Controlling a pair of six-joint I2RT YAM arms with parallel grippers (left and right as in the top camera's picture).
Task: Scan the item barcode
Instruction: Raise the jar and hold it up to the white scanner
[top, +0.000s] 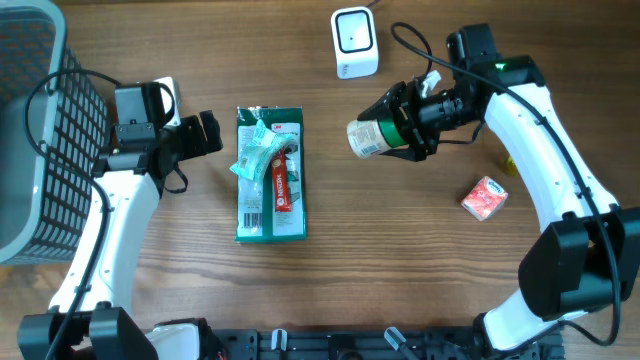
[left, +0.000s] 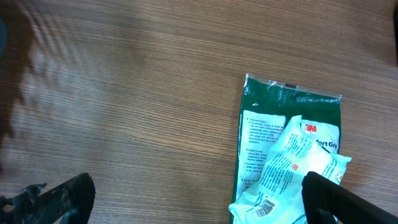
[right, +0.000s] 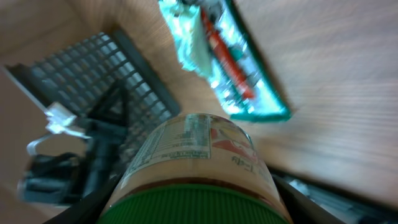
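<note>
My right gripper (top: 402, 128) is shut on a jar (top: 366, 138) with a green lid (right: 193, 204) and a printed label, holding it on its side above the table. The jar's base points left, just below the white scanner (top: 354, 42) at the table's far edge. In the right wrist view the jar (right: 199, 155) fills the space between the fingers, and small print and larger red marks show on its label. My left gripper (top: 210, 132) stands open beside a flat green packet (top: 270, 190). Its jaws (left: 199, 202) are wide apart over bare wood.
A crumpled white pouch (left: 289, 171) with a barcode lies on the green packet (left: 292, 102). A small red and white packet (top: 484, 197) lies at the right. A dark wire basket (top: 40, 130) stands at the left edge.
</note>
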